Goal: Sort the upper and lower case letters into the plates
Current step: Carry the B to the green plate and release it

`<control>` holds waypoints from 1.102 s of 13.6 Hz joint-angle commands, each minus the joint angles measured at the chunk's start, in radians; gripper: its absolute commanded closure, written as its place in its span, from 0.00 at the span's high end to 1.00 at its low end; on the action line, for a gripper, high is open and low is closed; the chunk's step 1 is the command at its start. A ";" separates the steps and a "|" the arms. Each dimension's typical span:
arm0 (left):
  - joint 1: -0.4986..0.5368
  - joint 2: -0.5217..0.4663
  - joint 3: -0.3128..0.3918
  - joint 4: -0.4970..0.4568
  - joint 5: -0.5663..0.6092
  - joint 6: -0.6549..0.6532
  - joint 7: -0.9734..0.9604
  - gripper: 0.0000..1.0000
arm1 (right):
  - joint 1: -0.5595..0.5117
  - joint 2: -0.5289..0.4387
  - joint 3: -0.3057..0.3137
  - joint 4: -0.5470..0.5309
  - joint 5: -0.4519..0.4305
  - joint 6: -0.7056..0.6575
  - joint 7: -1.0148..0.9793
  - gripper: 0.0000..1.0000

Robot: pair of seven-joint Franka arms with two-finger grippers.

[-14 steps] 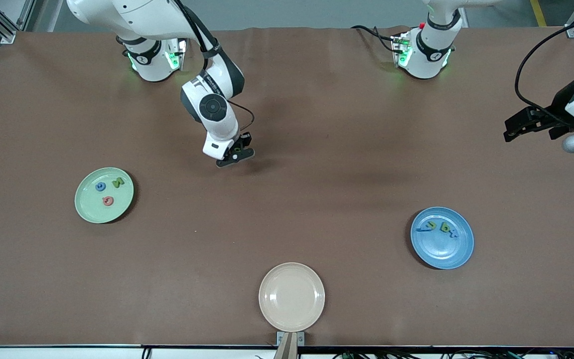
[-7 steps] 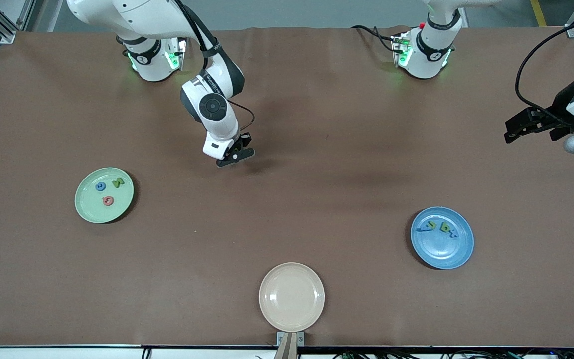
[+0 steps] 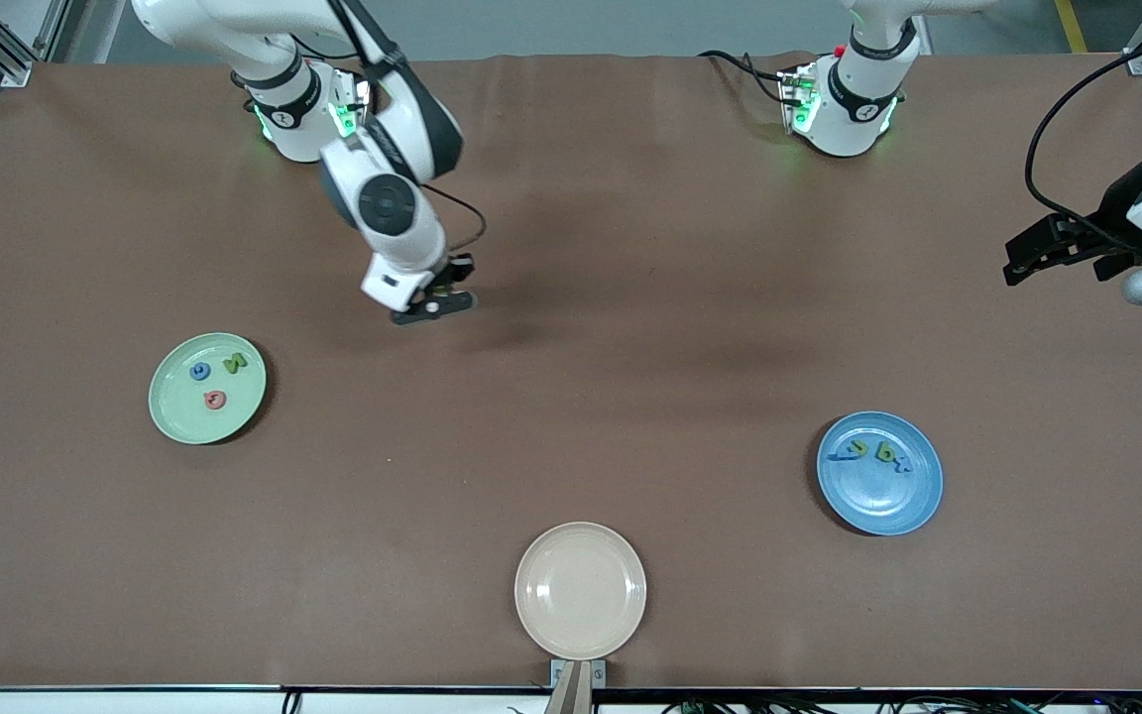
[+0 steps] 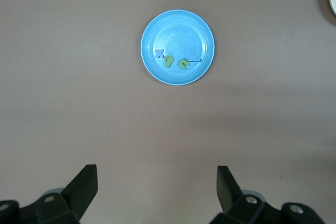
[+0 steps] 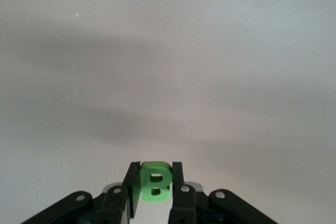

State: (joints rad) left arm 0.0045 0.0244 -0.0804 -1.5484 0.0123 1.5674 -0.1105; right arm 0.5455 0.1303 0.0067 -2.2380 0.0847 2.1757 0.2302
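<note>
**Green letter B held above the bare worktop, plates partly filled**

Nearest the front camera, at the edge of the brown worktop (image 3: 630, 327), sits the round beige-cream plate (image 3: 580, 591), with nothing on it; this plate serves as the landmark. Farther from the camera than it, and toward the left arm's end of the worktop, lies the round medium blue plate (image 3: 879, 473), holding four small letters (image 4: 176, 60), two yellow-green and two blue, clustered together. Farther from the camera than the beige-cream plate and toward the right arm's end lies the round pale mint green plate (image 3: 207, 388), holding a blue letter (image 3: 200, 372), a green letter (image 3: 234, 363) and a pink one (image 3: 215, 400). The right gripper (image 3: 434, 300) hangs over bare worktop, well apart from all three plates, toward the right arm's end from the beige-cream plate; its jaws are closed tight on a bright green foam capital B (image 5: 155, 182), gripped by its two sides. The left gripper (image 3: 1052, 248) waits high over the left arm's end of the worktop; its jaws stand wide apart, with nothing between them.
</note>
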 commanded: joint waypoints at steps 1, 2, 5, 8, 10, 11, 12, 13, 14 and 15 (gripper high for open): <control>0.003 -0.024 0.002 -0.019 -0.014 0.000 0.017 1.00 | -0.215 -0.149 0.010 -0.049 0.006 -0.099 -0.251 0.05; 0.005 -0.023 0.002 -0.016 -0.014 0.000 0.017 1.00 | -0.290 -0.147 0.010 -0.042 0.003 -0.102 -0.320 0.05; 0.002 -0.023 0.002 -0.016 -0.012 0.005 0.017 1.00 | -0.468 -0.123 0.010 0.004 -0.077 -0.091 -0.436 0.05; -0.001 -0.021 -0.016 -0.016 0.003 0.002 0.017 1.00 | -0.608 0.030 0.012 0.125 -0.126 -0.077 -0.442 0.06; 0.000 -0.023 -0.033 -0.018 0.003 0.000 0.003 1.00 | -0.659 0.145 0.012 0.220 -0.125 -0.074 -0.442 0.06; 0.002 -0.026 -0.035 -0.016 0.003 -0.003 0.003 1.00 | -0.674 0.184 0.013 0.248 -0.123 -0.061 -0.442 0.07; 0.006 -0.032 -0.033 -0.016 0.003 -0.010 0.006 1.00 | -0.682 0.218 0.013 0.261 -0.117 -0.036 -0.440 0.07; 0.008 -0.040 -0.033 -0.015 0.002 -0.010 0.005 1.00 | -0.683 0.241 0.013 0.267 -0.112 -0.005 -0.436 0.07; 0.008 -0.041 -0.033 -0.015 0.002 -0.010 0.005 1.00 | -0.682 0.268 0.013 0.274 -0.109 0.019 -0.428 0.07; 0.008 -0.043 -0.033 -0.013 0.003 -0.010 0.005 1.00 | -0.682 0.300 0.013 0.288 -0.108 0.041 -0.424 0.07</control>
State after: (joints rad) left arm 0.0063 0.0124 -0.1111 -1.5486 0.0123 1.5655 -0.1103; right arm -0.1202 0.3809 -0.0023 -1.9881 -0.0260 2.1978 -0.2086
